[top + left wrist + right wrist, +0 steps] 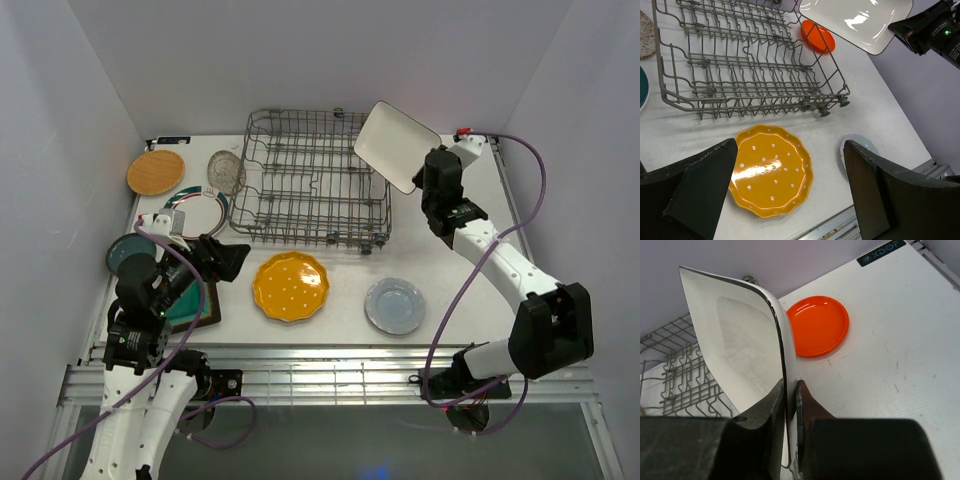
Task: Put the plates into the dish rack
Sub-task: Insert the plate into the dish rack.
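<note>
Black fingers (pixel 775 405) of the right gripper (pixel 790 390) are closed almost fully, with only the thin rim of the rectangular plate (pixel 735 350) between them. The gripper pinches this white plate at its near edge. The plate is lifted off the table (pixel 460 290) and tilted, with its hollow side turned toward the rack (pixel 310 185). In the top view it hangs over the far right corner of the rack, and I cannot tell if it touches the wire. Just beyond the plate, in the right wrist view, the orange plate (pixel 817 325) lies flat on the table beside the rack.

The left gripper (pixel 790 165) is wide open and has hold of nothing. It hovers above the table near the front left corner of the rack. Between its two fingers, in the left wrist view, the yellow plate (pixel 772 170) lies flat, just in front of the rack. The grey plate (pixel 394 305) lies to the right of the yellow one, apart from it. Under the left arm lies the square plate (pixel 195 305), partly hidden. The round teal plate (pixel 128 252) is at the left edge of the table. The green-rimmed plate (pixel 205 210) is beside the left side of the rack. Farther back, the glass plate (pixel 226 170) is close to the rack, and the wooden plate (pixel 156 172) lies to its left.
</note>
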